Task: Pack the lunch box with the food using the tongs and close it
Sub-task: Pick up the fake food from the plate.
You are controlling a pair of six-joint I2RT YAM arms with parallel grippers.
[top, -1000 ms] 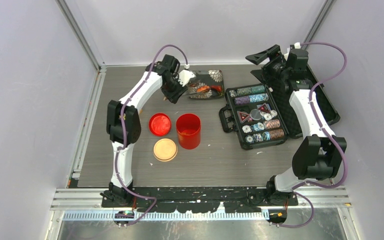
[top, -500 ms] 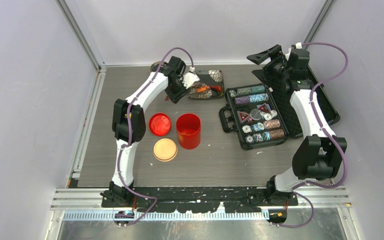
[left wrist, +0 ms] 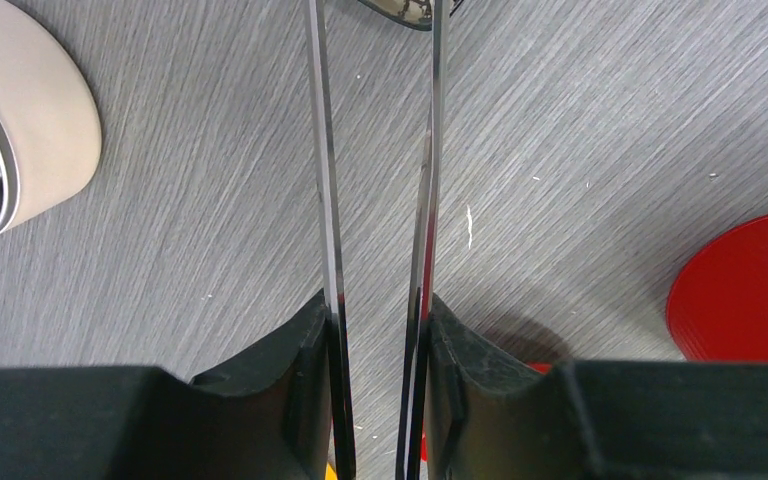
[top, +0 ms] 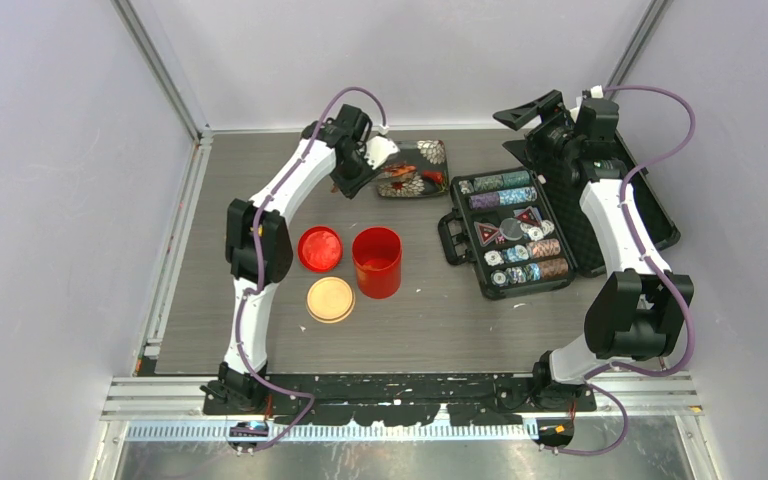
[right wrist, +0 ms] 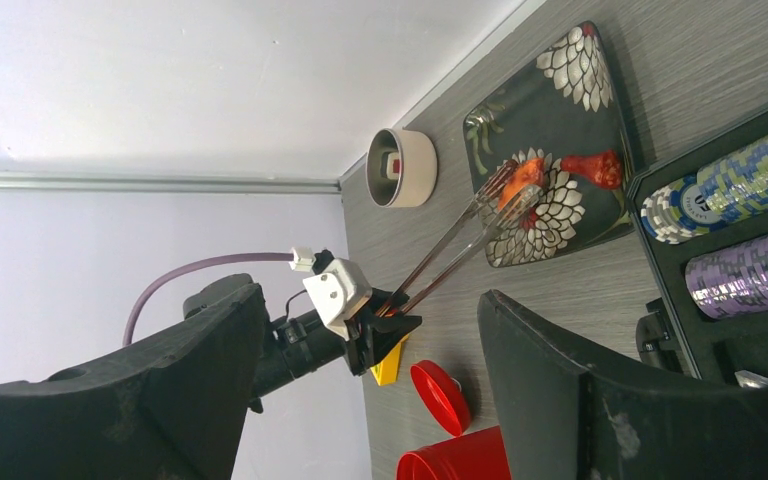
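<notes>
My left gripper is shut on the silver tongs, one slim arm against each pad. The tongs reach out to the floral plate, and their tips sit on either side of an orange food piece. A second red-orange piece lies beside it. The open red canister stands mid-table with its red lid and the beige disc lid to its left. The cream tub lies at the back. My right gripper hangs open and empty at the back right.
An open black poker-chip case fills the right side under my right arm. A yellow block lies under the left forearm, next to the red lid. The cream tub is close to the left of the tongs.
My left arm has shifted slightly toward the back right, bringing the tong tips onto the plate. The tongs have been squeezed narrower. The right arm has not moved.
</notes>
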